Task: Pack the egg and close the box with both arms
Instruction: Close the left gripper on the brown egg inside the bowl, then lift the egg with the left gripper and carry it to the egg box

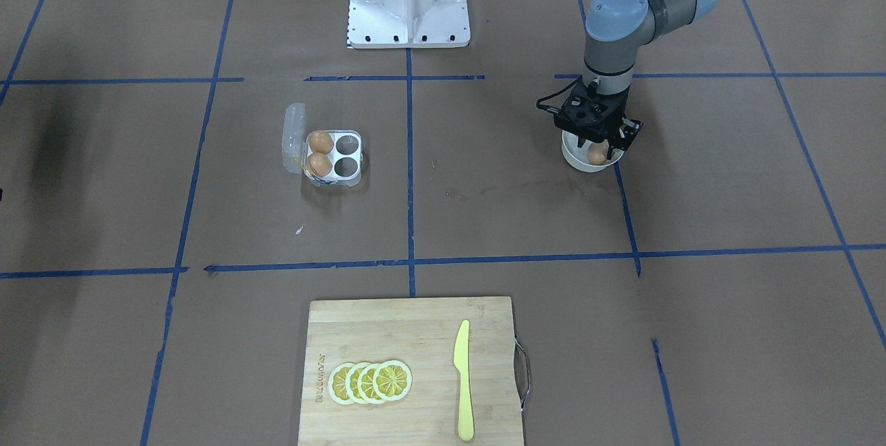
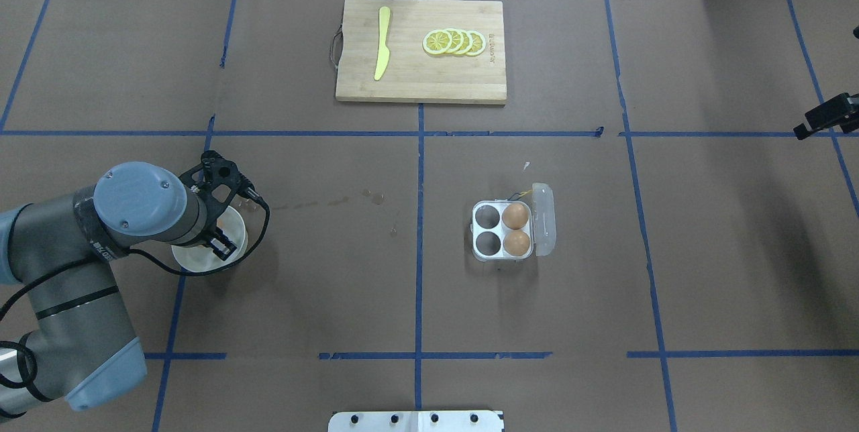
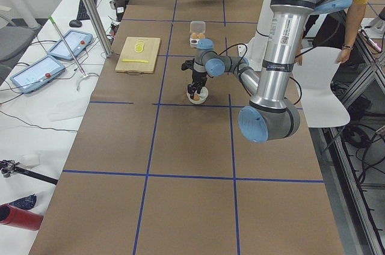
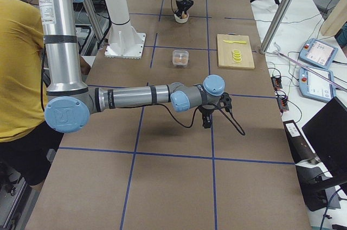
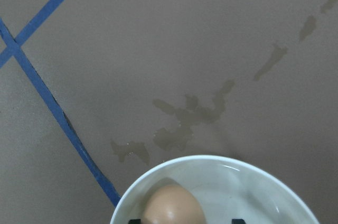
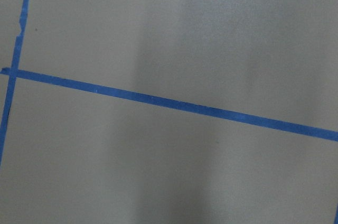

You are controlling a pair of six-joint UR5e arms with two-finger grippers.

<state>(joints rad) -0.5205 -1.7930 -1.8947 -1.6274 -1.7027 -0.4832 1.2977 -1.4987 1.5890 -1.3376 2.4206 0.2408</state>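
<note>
Robotics lab, long table [image 2: 738,251] papered brown with a blue tape grid [image 2: 420,150], jointed robot arms [image 4: 135,97] by a white base [image 1: 408,3], teach pendants [image 3: 69,43] on the side bench, operator [image 4: 16,67] standing near.

Left hand [image 3: 196,89] over white bowl [image 3: 199,101] (egg [image 3: 195,94] inside), box [image 3: 197,31] beyond

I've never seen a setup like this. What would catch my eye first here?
The robot's black left gripper hangs over a white bowl holding one brown egg, on its left side of the table. Near the middle sits the clear box, lid open, two eggs in the cells by the lid and two cells empty. Across from the robot's base a wooden cutting board carries lemon slices and a yellow knife.
</note>
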